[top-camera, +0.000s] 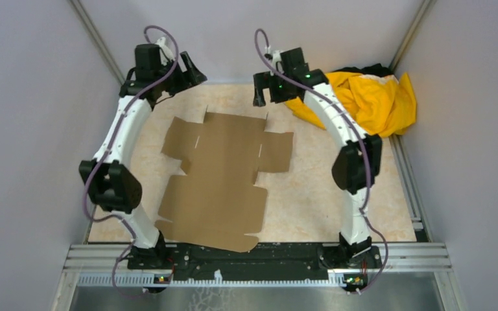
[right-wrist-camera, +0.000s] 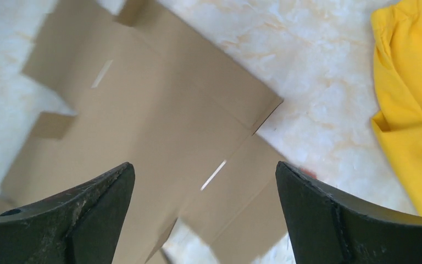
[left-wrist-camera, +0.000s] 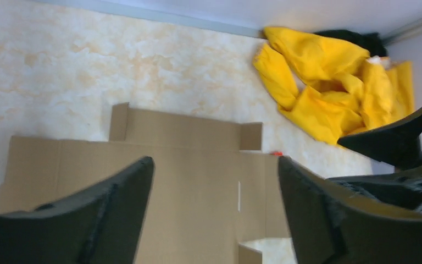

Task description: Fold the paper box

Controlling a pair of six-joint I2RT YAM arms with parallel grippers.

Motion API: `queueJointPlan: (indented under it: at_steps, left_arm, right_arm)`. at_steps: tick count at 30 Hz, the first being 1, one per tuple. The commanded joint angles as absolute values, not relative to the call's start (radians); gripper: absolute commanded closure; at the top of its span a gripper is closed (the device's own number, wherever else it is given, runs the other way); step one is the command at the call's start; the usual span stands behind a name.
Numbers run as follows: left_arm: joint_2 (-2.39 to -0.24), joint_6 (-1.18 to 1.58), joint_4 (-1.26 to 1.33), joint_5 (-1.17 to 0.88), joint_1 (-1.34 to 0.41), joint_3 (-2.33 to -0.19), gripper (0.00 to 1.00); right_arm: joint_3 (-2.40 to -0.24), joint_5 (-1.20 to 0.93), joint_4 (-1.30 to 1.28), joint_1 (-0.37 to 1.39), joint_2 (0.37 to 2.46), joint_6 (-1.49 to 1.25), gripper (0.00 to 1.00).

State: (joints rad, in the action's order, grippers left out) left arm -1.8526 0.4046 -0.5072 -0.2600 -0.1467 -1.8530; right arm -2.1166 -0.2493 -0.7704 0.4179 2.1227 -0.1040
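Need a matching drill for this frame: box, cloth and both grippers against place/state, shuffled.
1. paper box
2. yellow cloth
3. left gripper
4. right gripper

A. bunched in the far right corner
B. flat, unfolded, in the middle of the table
C. open, raised beside the yellow cloth
D. open, raised at the far left

Pairs: 1-B, 2-A, 3-D, 4-C
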Motion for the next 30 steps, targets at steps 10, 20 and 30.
queueJointPlan:
  at_steps: [10,20,30]
  left_arm:
    - [-1.407,0.582,-0.333,-0.378,-0.155,-1.158,0.02]
    - [-1.385,0.559,-0.324,-0.308,-0.17,-1.048,0.02]
    - [-1.453,0.506,-0.357,-0.259,-0.186,-1.092,0.02]
  right_arm:
    - [-1.653,-0.323,-0.73,0.393,1.639,-0.19,0.01]
    - [-2.183,-0.276,-0.882,0.333,2.138,-0.264,0.18]
    - [-2.47,-0.29,-0.957,0.335,2.454,-0.362,0.33]
